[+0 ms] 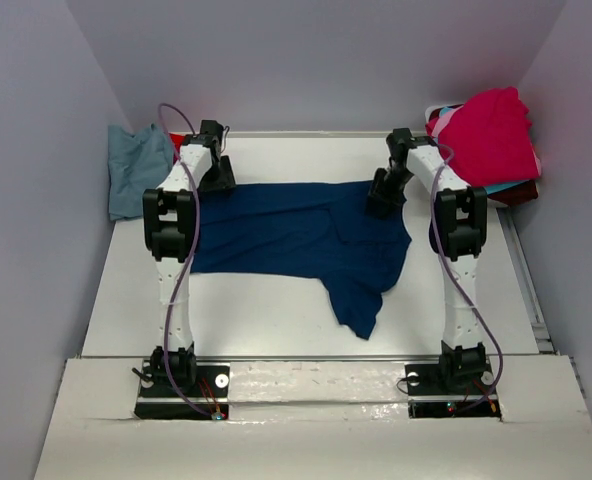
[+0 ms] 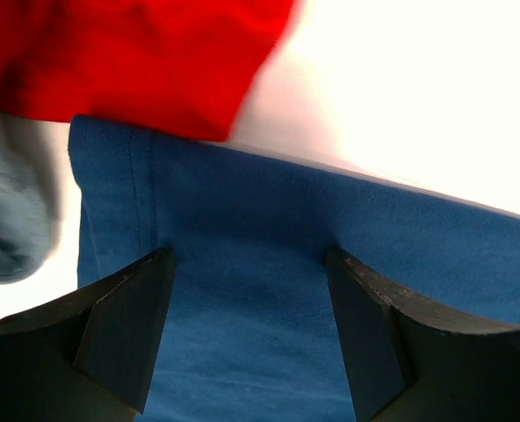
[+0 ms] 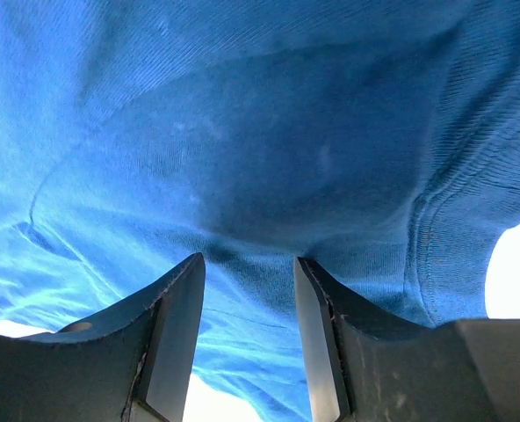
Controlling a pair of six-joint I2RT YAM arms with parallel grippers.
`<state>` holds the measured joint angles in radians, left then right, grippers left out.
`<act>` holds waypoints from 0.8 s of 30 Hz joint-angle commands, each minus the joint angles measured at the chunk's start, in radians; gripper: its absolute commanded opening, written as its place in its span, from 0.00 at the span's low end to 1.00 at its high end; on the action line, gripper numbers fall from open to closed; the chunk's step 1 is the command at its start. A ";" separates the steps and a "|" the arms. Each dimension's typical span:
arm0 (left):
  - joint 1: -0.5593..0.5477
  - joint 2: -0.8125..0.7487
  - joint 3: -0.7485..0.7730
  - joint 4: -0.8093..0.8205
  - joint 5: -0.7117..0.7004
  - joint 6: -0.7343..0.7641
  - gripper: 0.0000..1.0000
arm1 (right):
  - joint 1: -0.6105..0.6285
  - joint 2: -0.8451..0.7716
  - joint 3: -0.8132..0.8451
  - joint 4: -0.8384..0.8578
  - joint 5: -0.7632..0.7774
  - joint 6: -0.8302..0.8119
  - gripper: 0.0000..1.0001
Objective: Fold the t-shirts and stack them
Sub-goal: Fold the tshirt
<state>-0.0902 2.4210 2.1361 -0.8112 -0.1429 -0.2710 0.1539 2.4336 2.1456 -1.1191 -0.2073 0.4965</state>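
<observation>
1. Two arms are reaching out over the white table [image 1: 266, 305], and each is meeting the far edge of the navy t-shirt [image 1: 296, 235].
2. That navy t-shirt is lying spread across the middle of the table. Its body is stretching from left to right, and one part is trailing toward the near edge on the right side.
3. At the shirt's far left corner, the left gripper [image 2: 249, 259] is standing wide open. Its fingers [image 2: 124, 334] are straddling flat navy cloth just beside a stitched hem [image 2: 141, 189] and are not pinching it.
4. At the shirt's far right part, the right gripper [image 3: 249, 261] is holding its jaws parted with a narrower gap. Rumpled navy cloth is filling its view, and the jaws are not clamping on it.
5. On the table's far left corner, a blue-grey t-shirt [image 1: 136, 165] is lying crumpled.
6. At the far right corner, a red t-shirt [image 1: 491, 130] is sitting on top of a heap, well apart from the navy one. A maroon t-shirt [image 1: 516, 190] is peeking out beneath it.
7. In the left wrist view, blurred red cloth is showing beyond the navy hem.
</observation>
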 commanded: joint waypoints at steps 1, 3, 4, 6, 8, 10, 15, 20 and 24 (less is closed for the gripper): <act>-0.052 0.030 0.027 -0.036 0.045 0.029 0.82 | -0.059 -0.001 -0.030 -0.007 0.121 -0.007 0.52; -0.066 0.033 0.036 -0.026 0.066 0.035 0.82 | -0.079 -0.004 -0.032 -0.011 0.134 -0.009 0.52; -0.080 0.035 0.039 -0.025 0.071 0.036 0.82 | -0.079 -0.005 -0.032 -0.013 0.140 -0.009 0.52; -0.091 0.038 0.044 -0.017 0.081 0.039 0.82 | -0.088 -0.011 -0.032 -0.013 0.144 -0.012 0.52; -0.100 0.043 0.054 -0.013 0.095 0.041 0.82 | -0.099 -0.010 -0.023 -0.016 0.146 -0.018 0.52; -0.100 0.049 0.064 -0.006 0.104 0.039 0.82 | -0.099 -0.001 -0.010 -0.021 0.148 -0.032 0.52; -0.100 0.087 0.090 -0.005 0.101 0.039 0.82 | -0.099 0.042 0.059 -0.027 0.115 -0.062 0.53; -0.100 0.125 0.123 -0.014 0.082 0.032 0.82 | -0.099 0.105 0.172 -0.033 0.085 -0.092 0.54; -0.091 0.142 0.136 -0.023 0.046 0.019 0.82 | -0.099 0.142 0.227 -0.036 0.082 -0.092 0.55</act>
<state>-0.1879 2.4989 2.2608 -0.8135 -0.0708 -0.2405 0.0643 2.5145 2.3135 -1.1950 -0.1421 0.4366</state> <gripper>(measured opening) 0.819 0.543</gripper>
